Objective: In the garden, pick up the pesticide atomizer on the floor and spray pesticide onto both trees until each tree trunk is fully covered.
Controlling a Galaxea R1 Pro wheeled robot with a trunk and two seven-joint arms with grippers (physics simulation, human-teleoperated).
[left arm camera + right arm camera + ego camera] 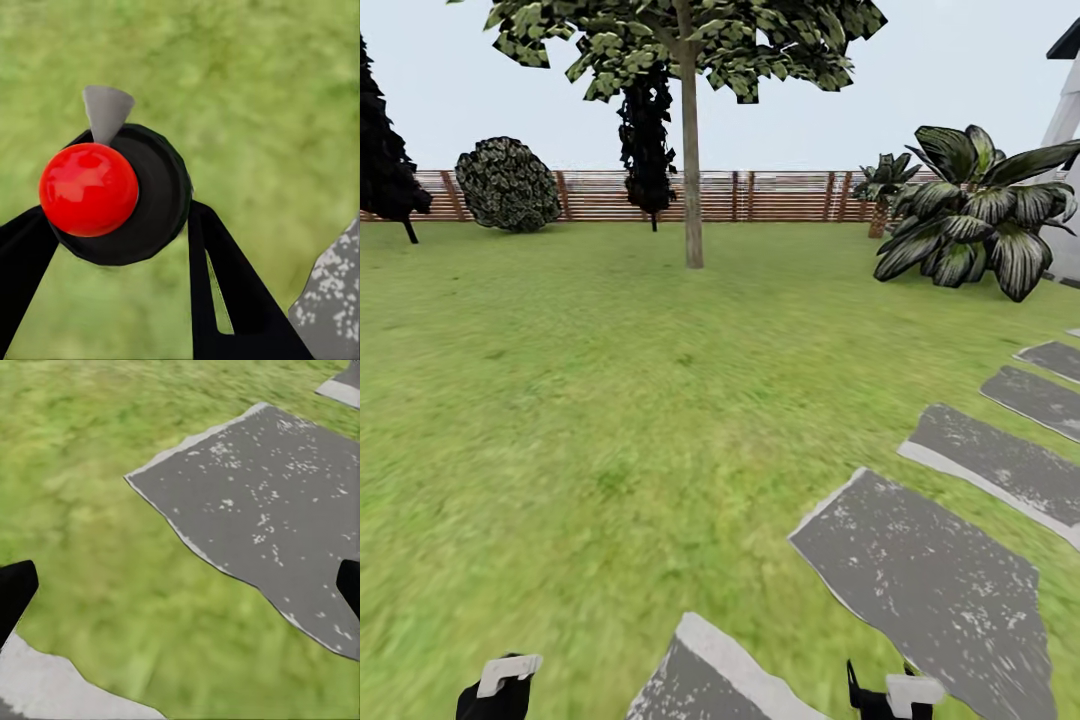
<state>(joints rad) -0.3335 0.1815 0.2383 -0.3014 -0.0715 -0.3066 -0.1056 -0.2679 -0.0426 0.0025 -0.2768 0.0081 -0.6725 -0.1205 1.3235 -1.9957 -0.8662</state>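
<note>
In the left wrist view, the pesticide atomizer (112, 191), a dark round bottle with a glossy red top and a grey nozzle tip, sits between the two black fingers of my left gripper (118, 211), which is shut on it above the grass. My left gripper (500, 690) is low at the lawn's near edge in the head view. One tree (690, 40) stands far ahead, and its straight tan-grey tree trunk (692, 200) rises from the lawn near the fence. My right gripper (890, 695) (180, 589) is open and empty, above grass and a paving slab.
Grey stepping stones (920, 570) run from the near centre to the right. A broad-leaved plant (980, 215) stands at the right, with a round bush (508, 185) and dark narrow trees (645, 150) by the slatted wooden fence (780, 195). Open lawn (580, 380) lies between me and the trunk.
</note>
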